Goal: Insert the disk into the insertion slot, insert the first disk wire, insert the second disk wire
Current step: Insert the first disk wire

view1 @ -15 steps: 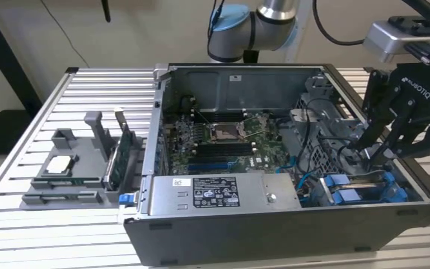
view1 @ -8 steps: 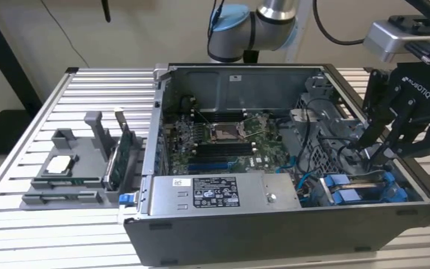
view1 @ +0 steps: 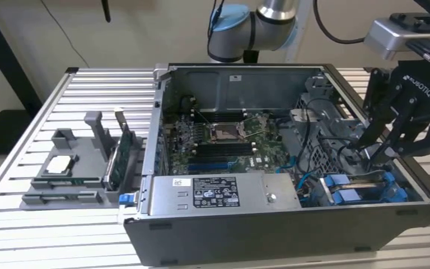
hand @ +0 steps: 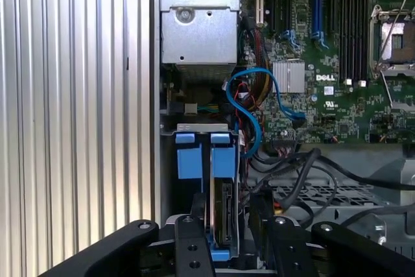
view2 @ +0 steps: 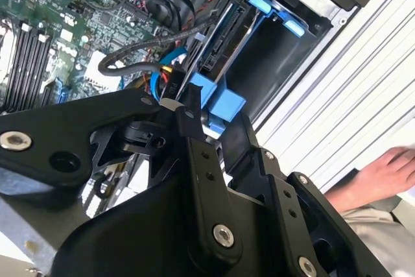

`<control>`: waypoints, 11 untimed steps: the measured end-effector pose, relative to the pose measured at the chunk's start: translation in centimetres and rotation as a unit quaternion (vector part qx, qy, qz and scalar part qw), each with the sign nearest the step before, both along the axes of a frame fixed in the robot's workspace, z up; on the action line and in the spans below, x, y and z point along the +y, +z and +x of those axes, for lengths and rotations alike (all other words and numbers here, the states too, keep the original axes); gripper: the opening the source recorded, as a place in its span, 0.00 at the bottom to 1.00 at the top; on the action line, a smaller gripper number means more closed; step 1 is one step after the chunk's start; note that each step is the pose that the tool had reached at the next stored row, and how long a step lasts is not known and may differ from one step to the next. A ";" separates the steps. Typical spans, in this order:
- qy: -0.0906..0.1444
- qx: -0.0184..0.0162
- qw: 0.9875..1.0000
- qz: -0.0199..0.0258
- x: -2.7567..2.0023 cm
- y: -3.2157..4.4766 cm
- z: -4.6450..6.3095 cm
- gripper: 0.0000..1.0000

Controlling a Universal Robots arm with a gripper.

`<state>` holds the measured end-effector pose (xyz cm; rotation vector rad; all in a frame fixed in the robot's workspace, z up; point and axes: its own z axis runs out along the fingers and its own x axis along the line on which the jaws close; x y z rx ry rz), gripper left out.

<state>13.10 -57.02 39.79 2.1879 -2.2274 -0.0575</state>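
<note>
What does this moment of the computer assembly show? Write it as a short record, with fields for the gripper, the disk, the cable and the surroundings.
gripper: inside the open computer case, close beside the disk
disk: blue-framed, standing on edge in the insertion slot
blue cable: loops from the green board toward the slot; its far end is hidden
table: slatted metal, with a grey parts holder on the exterior view's left
person's hand: outside the case, in the second wrist view
</note>
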 end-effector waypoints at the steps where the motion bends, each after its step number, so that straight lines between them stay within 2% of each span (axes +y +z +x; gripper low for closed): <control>1: 0.000 0.000 1.000 0.000 0.00 0.10 0.0 0.41; 5: 0.000 0.000 1.000 0.000 0.00 0.52 0.0 0.41; 11: 0.000 0.000 1.000 0.000 0.01 0.74 0.0 0.41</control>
